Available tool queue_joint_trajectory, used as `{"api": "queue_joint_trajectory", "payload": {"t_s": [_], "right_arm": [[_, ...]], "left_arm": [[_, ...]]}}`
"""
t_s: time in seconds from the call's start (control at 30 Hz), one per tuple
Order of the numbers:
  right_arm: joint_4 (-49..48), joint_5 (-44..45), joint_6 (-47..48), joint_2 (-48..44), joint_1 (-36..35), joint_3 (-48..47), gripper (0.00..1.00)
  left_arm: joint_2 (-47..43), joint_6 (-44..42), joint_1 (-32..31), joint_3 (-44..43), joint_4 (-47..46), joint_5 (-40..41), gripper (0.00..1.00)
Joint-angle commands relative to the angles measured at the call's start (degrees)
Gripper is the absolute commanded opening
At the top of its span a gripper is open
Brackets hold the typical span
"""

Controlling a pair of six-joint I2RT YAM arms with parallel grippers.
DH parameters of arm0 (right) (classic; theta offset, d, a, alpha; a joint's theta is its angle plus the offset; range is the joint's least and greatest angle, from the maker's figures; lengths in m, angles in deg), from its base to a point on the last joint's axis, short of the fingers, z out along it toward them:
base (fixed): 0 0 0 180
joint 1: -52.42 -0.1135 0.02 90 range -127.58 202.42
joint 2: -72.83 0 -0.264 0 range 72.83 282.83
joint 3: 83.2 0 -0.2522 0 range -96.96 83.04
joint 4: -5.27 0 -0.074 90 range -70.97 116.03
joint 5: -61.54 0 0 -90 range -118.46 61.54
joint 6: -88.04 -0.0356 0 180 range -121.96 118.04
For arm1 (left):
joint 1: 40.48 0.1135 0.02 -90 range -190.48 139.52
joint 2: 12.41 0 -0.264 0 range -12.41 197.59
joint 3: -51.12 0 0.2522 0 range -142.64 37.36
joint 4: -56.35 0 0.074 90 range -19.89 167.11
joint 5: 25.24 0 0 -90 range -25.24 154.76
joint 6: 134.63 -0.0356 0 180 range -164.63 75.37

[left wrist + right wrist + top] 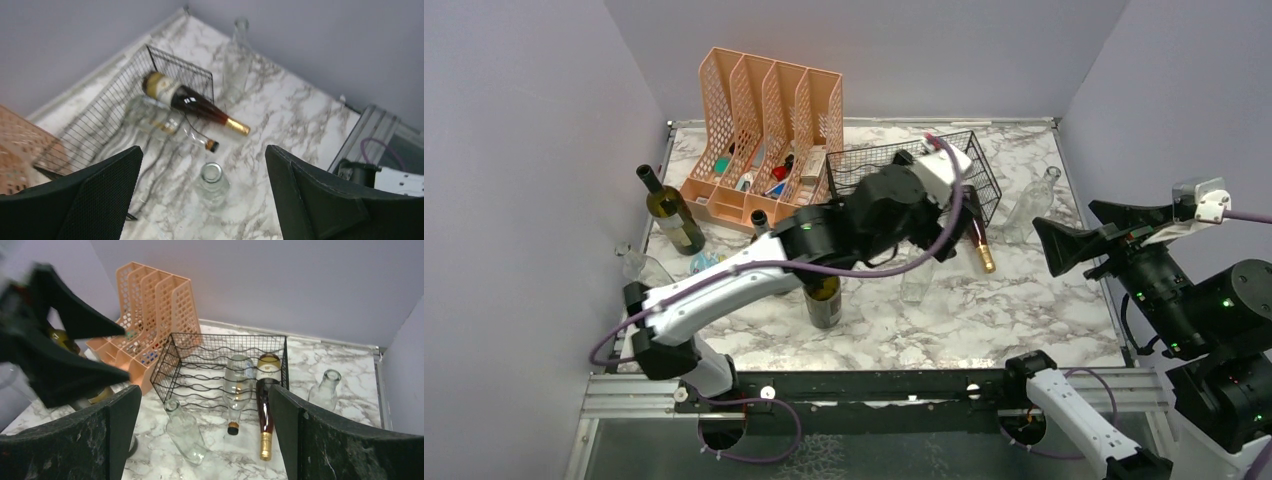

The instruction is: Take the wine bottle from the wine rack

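The wine rack (980, 160) is a low black wire tray at the back of the table, also seen in the left wrist view (95, 125) and the right wrist view (200, 352). A dark wine bottle (265, 405) with a gold foil neck lies in its right cradle, neck pointing out over the marble (200, 102) (977, 240). A clear bottle (237, 385) lies beside it (160, 120). My left gripper (205, 200) is open and empty, hovering in front of the rack (952, 228). My right gripper (205, 440) is open and empty, at the right edge (1079, 235).
A clear bottle (212, 182) stands right below my left gripper (186, 432). Another clear bottle (1032, 205) stands right of the rack. A peach file organiser (764, 130) stands left of the rack. A green bottle (672, 212) and a dark bottle (824, 300) stand on the left.
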Motion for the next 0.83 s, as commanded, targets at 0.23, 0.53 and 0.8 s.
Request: {"api": "queue_joint_trajectory", "payload": {"t_s": [0.23, 0.53, 0.8], "right_arm": [[-2.5, 2.8, 2.4, 7.3, -4.1, -10.5, 1.00], [-6.2, 2.1, 2.1, 6.0, -4.1, -10.0, 1.00], [-5.5, 3.1, 0.4, 6.0, -4.0, -8.4, 1.00]], "left_arm": [[-29.6, -15.5, 1.4, 2.0, -9.2, 13.2, 1.00], [-36.3, -13.5, 1.3, 5.0, -9.7, 11.4, 1.00], [-36.5, -13.1, 1.4, 5.3, -9.6, 10.6, 1.00]]}}
